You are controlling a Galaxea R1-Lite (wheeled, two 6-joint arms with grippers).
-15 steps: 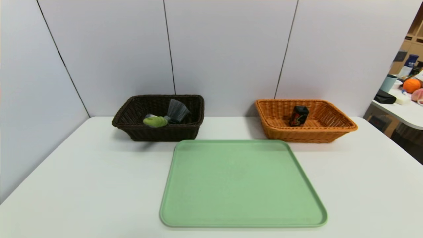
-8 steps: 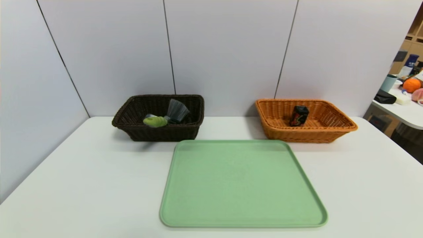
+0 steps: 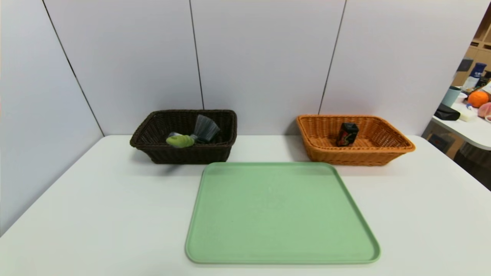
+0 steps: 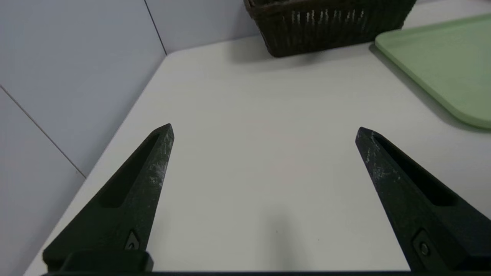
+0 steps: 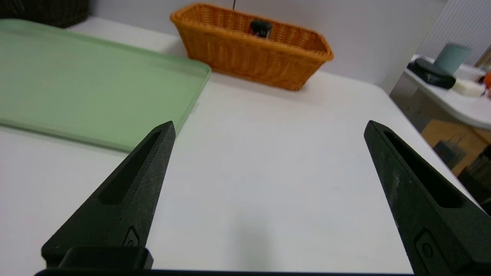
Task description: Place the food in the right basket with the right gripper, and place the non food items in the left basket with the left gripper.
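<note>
Black with red printing on its side, a small boxy food container (image 3: 347, 134) stands in the orange wicker basket (image 3: 355, 150), right of centre in the head view; its lower edge is hard to make out. In the dark brown basket (image 3: 188, 150), left of centre, a hand brush (image 3: 181, 141) lies with its green handle over the near rim and grey bristles toward the back. Something pale behind the handle is mostly hidden and cannot be identified. A green tray (image 3: 278, 212) fills the lower centre, on a white table (image 3: 96, 214). Another table (image 3: 466, 128), cut off at the right edge, bears an orange fruit (image 3: 478, 99) and clutter. Both grippers are outside the head view: the left gripper (image 4: 264, 128), fingers wide apart with nothing between them, is over the table's left side; the right gripper (image 5: 271, 123), equally wide and holding nothing, is over its right.
</note>
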